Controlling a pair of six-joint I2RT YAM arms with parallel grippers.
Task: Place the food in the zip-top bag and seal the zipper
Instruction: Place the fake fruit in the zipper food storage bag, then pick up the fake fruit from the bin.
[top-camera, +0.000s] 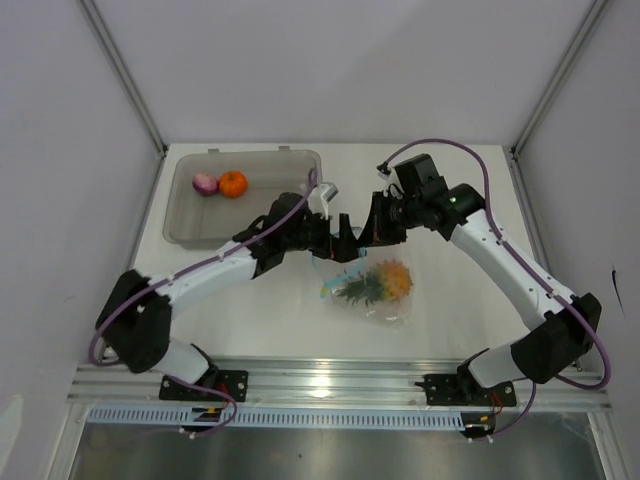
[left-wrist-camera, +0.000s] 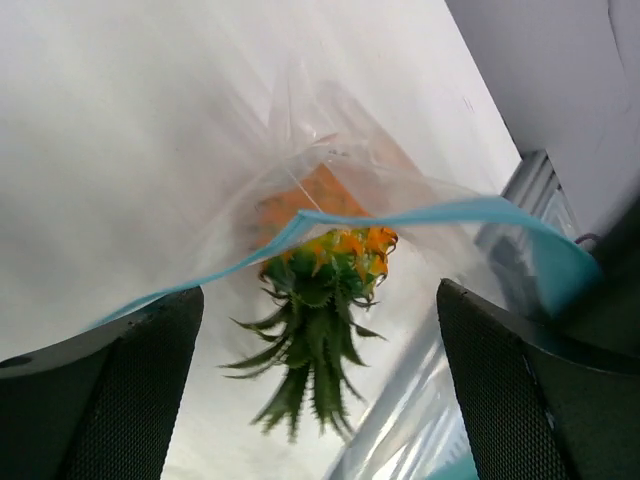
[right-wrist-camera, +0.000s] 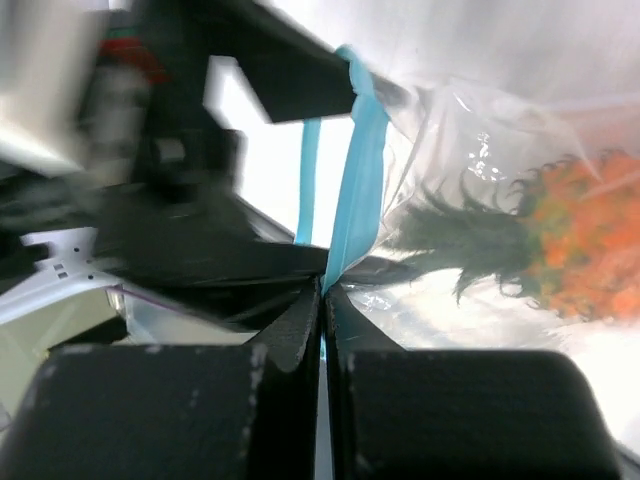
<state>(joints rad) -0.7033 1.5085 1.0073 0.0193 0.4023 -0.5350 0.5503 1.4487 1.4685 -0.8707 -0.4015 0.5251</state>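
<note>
The orange-yellow toy pineapple with green leaves (top-camera: 385, 282) lies inside the clear, crinkly zip-top bag (top-camera: 345, 298) on the white tabletop (top-camera: 250, 300), so one piece is in. The round orange (top-camera: 233, 183) and the purple-red onion (top-camera: 205, 184) sit in the grey translucent tray (top-camera: 190, 225), well apart from the bag on its far left. I cannot find a beige bulb. The right gripper (right-wrist-camera: 322, 300) is pinched closed on the light blue zipper strip (right-wrist-camera: 360, 170) at the bag's mouth. The left gripper (left-wrist-camera: 318, 300) stands wide open astride that strip, gripping nothing. The mouth gapes unsealed. I judge the task past halfway: the food is in, and now the bag must be sealed.
</note>
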